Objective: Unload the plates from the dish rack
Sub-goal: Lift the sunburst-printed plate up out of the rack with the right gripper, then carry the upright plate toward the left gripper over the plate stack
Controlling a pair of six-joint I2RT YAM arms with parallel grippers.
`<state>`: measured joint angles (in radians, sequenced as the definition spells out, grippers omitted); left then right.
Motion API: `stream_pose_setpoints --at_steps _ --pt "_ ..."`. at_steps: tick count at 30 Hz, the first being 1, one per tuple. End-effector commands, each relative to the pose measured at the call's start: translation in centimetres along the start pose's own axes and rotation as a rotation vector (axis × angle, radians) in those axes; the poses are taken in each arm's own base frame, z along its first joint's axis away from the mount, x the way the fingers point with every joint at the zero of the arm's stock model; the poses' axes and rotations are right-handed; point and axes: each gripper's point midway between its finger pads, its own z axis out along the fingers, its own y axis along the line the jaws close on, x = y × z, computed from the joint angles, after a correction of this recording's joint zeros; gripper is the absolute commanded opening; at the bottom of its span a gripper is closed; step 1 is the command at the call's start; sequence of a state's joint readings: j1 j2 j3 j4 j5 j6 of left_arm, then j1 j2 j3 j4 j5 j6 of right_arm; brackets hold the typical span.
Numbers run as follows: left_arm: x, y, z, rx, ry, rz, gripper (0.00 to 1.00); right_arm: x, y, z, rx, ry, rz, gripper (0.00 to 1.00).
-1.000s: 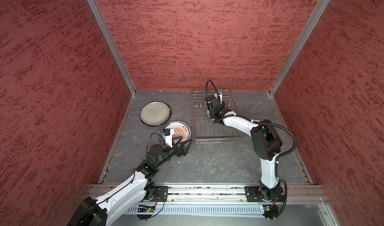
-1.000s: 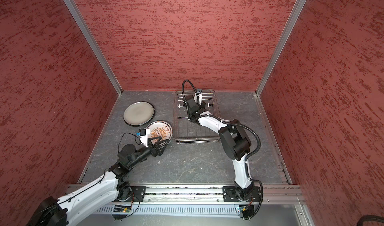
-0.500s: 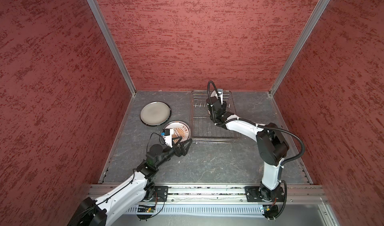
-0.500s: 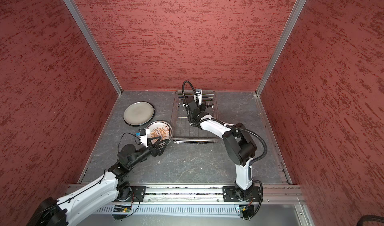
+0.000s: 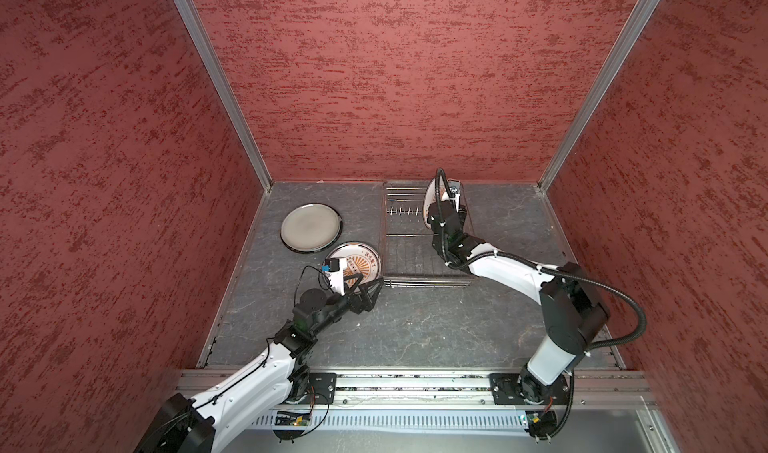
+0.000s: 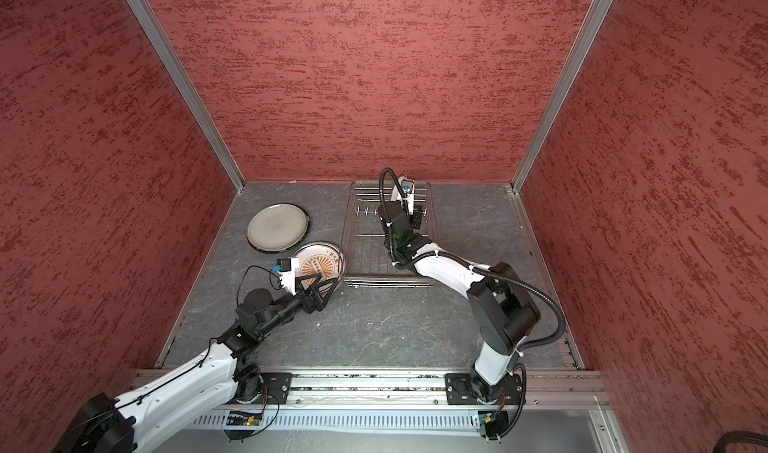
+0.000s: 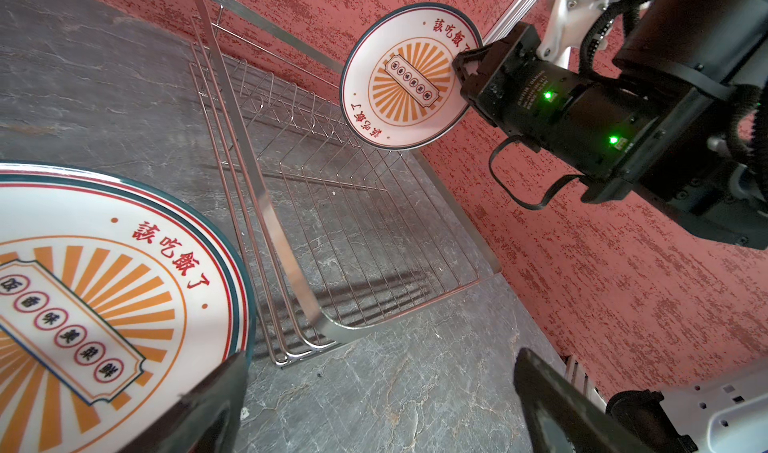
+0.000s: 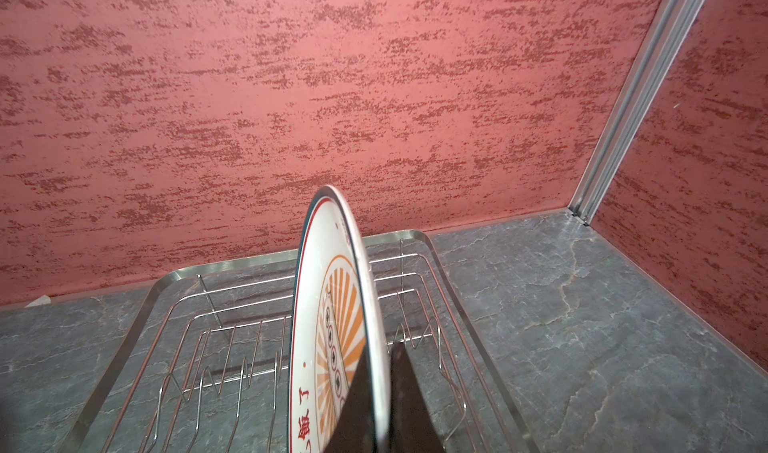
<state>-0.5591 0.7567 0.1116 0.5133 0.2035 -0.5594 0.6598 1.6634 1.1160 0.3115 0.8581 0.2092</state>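
**A:** Status: right gripper [image 8: 380,388] is clamped on the rim of the held plate [image 7: 409,76]. The plate is on edge over the far end of the dish rack [image 7: 266,205]. In the left wrist view it looks lifted off the prongs [image 5: 401,211], but we can't confirm clearance at its lower rim.

**B:** Then we go straight up first. No sideways travel until the rim is above the rack wall. (It's only a thin-rim pinch, so a snag on a prong would likely twist the plate in the fingers.)

**A:** Agreed. Where do we drop it?

**B:** Left part of the table [image 5: 415,326]. The grey plate [image 5: 311,227] lies flat near the left wall. The flat sunburst plate [image 5: 361,259] is just beside the rack's near-left corner. We stack on that one or use bare table in front of it.

**A:** Left gripper [image 7: 382,401] is parked at that plate's near edge, jaws spread wide, holding nothing.

**B:** We back it off before the right arm crosses, otherwise the two arms crowd the same spot. Then we tip the plate towards flat, low over the surface, and go slowly. We release only once the rim touches.

**A:** We see no other plate in the rack, so this is probably the last one.
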Motion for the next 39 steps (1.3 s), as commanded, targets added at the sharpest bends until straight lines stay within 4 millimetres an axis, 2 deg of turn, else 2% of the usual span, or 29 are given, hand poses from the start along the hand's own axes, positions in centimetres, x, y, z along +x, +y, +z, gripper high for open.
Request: stream_pose_setpoints --at_steps 1,5,6,7,15,20,24,27,35,39 --pt "-1.0 -0.9 0.1 0.022 -0.023 0.027 0.99 -4.1 -0.9 -1.8 -0.025 -0.111 0.125 0.00" --pt "-1.0 -0.9 0.0 0.024 -0.027 0.028 0.99 -4.4 -1.7 -3.5 -0.096 -0.120 0.196 0.00" --pt "-1.0 -0.9 0.0 0.021 -0.027 0.028 0.99 -4.0 -1.7 -3.9 -0.121 -0.111 0.210 0.00" --pt "-1.1 -0.9 0.0 0.024 -0.030 0.028 0.99 -4.8 -2.1 -4.8 -0.155 -0.125 0.249 0.00" --pt "-1.0 -1.3 -0.2 0.047 -0.036 0.021 0.99 -5.2 -2.6 -9.9 -0.440 -0.161 0.421 0.00" --pt "-1.0 -1.3 -0.3 0.047 -0.042 0.018 0.99 -5.1 -1.5 -12.9 -0.646 -0.157 0.441 0.00" --pt "-0.8 -3.0 -0.7 0.149 -0.031 0.032 0.99 -4.7 -1.2 -14.9 -0.761 -0.164 0.461 0.00" --pt "-0.7 -3.6 -0.8 0.179 -0.024 0.028 0.99 -4.3 -0.8 -15.9 -0.833 -0.163 0.474 0.00" --pt "-0.7 -3.5 -0.7 0.177 -0.023 0.025 0.99 -2.5 2.8 -19.7 -1.149 -0.125 0.402 0.00" --pt "-0.7 -3.6 -0.7 0.178 -0.025 0.027 0.99 -1.5 3.8 -20.0 -1.204 -0.103 0.396 0.00"
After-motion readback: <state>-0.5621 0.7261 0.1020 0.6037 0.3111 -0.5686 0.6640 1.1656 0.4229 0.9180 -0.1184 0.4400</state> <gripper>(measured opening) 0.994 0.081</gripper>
